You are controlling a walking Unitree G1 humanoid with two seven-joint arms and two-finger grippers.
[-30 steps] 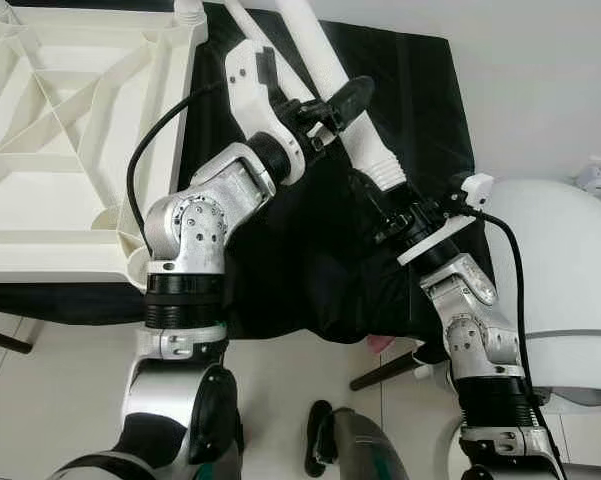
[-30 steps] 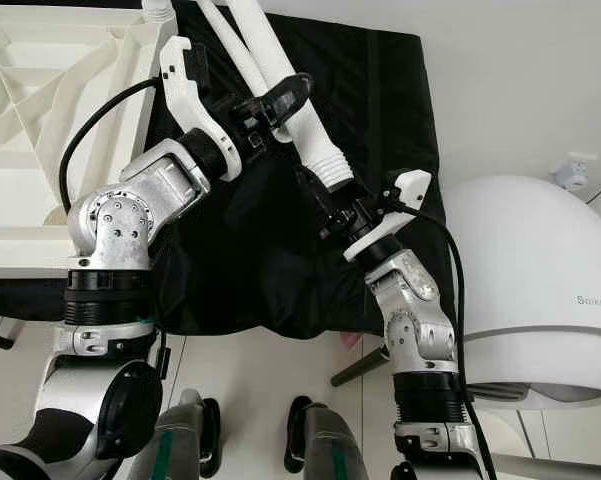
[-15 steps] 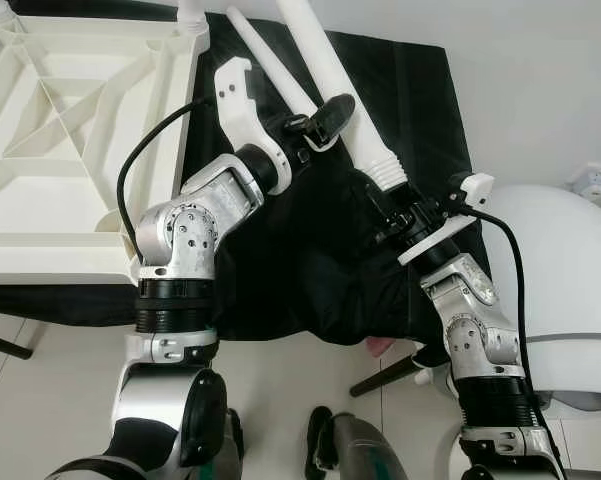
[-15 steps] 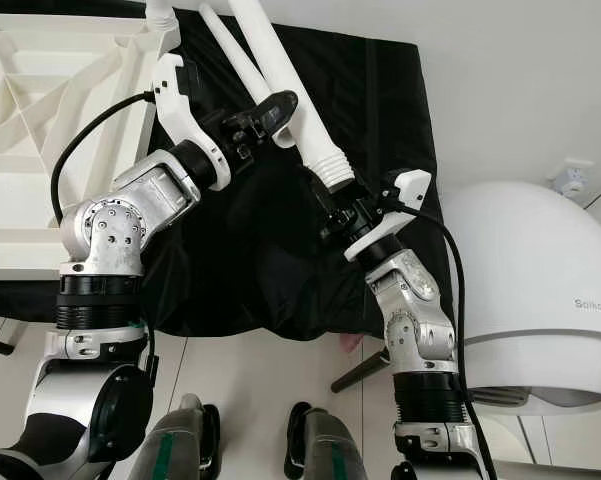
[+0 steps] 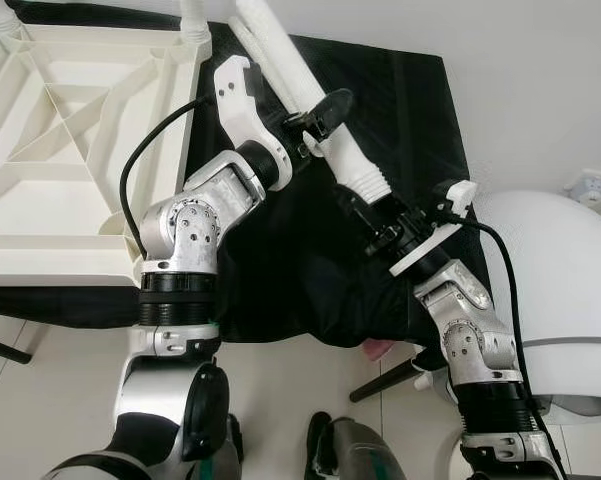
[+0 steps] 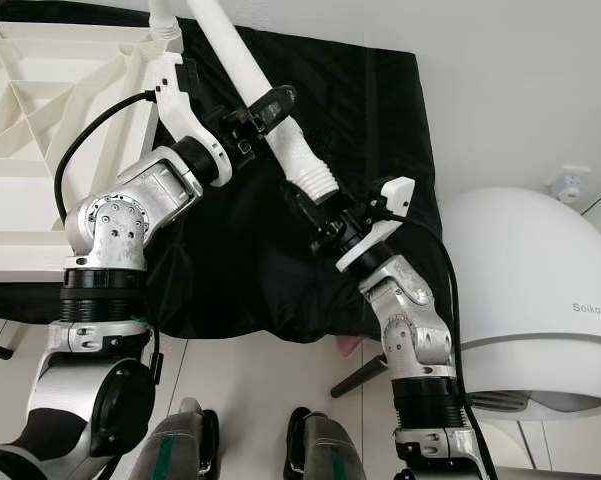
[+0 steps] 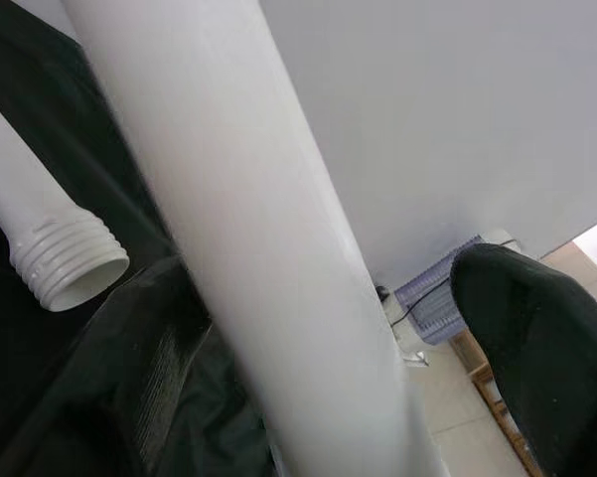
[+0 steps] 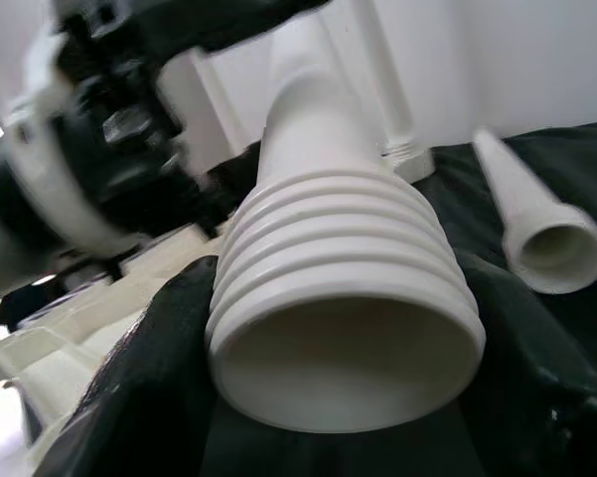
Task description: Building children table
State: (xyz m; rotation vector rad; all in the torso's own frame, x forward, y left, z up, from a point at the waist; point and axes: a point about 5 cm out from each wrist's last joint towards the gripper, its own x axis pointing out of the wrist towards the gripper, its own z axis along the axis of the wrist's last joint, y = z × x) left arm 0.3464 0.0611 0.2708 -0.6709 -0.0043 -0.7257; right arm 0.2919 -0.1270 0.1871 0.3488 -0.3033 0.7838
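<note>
Over the black cloth, left gripper open around white leg, right gripper holding its threaded end, tabletop far left.

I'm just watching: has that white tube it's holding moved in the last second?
Yes. The white table leg has shifted toward the robot's left, nearer the white tabletop.

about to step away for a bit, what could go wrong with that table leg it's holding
The right gripper holds one long white leg at its threaded end; the left gripper is open around it higher up. A sideways pull could twist it loose. Swinging it might knock the second leg lying on the black cloth.
</note>
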